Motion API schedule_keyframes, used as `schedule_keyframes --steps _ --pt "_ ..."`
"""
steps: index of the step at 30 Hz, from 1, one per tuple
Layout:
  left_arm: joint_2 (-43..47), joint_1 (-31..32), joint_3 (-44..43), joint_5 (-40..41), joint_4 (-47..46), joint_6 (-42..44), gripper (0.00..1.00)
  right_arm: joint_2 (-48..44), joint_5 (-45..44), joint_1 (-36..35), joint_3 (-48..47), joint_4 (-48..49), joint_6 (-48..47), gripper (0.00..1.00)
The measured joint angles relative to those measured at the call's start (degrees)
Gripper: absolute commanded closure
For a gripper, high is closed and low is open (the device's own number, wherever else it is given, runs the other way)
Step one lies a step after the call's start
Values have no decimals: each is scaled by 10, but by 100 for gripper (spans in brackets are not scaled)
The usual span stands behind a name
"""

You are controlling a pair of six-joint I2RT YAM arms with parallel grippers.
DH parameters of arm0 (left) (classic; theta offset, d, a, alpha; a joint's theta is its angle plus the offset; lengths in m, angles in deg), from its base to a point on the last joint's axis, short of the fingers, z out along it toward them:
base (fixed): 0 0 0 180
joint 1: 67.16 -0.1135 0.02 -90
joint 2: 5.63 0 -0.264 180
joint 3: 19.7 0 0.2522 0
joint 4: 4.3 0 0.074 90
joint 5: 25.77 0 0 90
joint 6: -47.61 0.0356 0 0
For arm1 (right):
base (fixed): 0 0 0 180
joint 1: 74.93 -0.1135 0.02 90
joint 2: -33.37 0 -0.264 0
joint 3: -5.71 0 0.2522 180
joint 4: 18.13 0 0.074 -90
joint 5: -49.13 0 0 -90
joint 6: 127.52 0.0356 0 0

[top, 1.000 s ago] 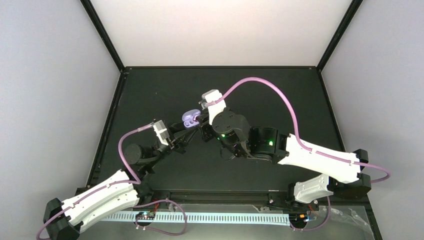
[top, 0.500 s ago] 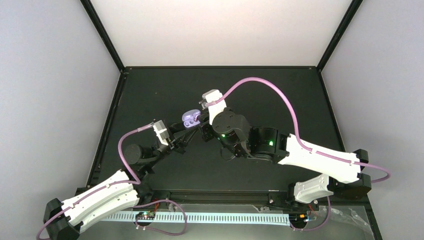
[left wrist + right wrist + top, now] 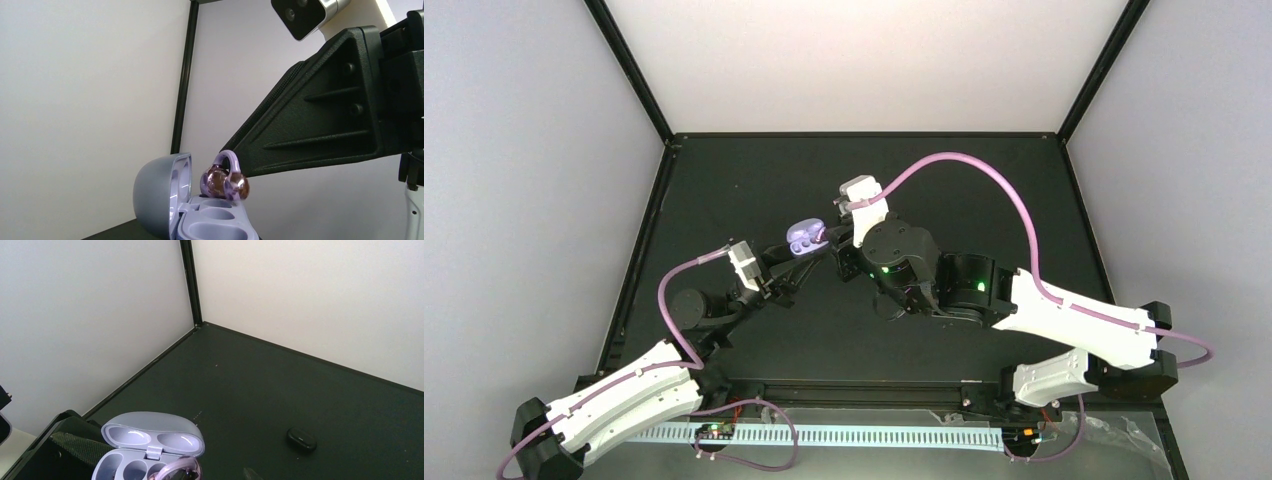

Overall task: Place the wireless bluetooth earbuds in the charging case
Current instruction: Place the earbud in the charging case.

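Note:
The lavender charging case [image 3: 804,240] is open, lid upright, and my left gripper [image 3: 800,254] is shut on it above the table. It also shows in the left wrist view [image 3: 165,200] and in the right wrist view [image 3: 150,437]; its wells look empty. My right gripper [image 3: 829,245] is shut on one earbud [image 3: 225,181], a lavender clip with two brownish translucent balls. The earbud hangs at the case's far well; I cannot tell whether it touches. It also shows at the bottom edge of the right wrist view [image 3: 182,471]. No second earbud is in view.
A small black oval piece [image 3: 301,439] lies on the dark table [image 3: 280,385] to the right of the case. White walls and black frame posts [image 3: 189,282] enclose the table on three sides.
My right arm has shifted slightly to the right, still holding the earbud at the case. The left arm and the case have barely moved.

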Motion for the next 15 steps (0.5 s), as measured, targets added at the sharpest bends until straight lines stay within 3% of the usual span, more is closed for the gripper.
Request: schedule_keyframes --steps 12,15 --pt "0 0 0 0 0 0 98 -4 0 0 2 -2 -1 71" --pt "0 0 0 0 0 0 98 -4 1 0 2 -2 0 65"
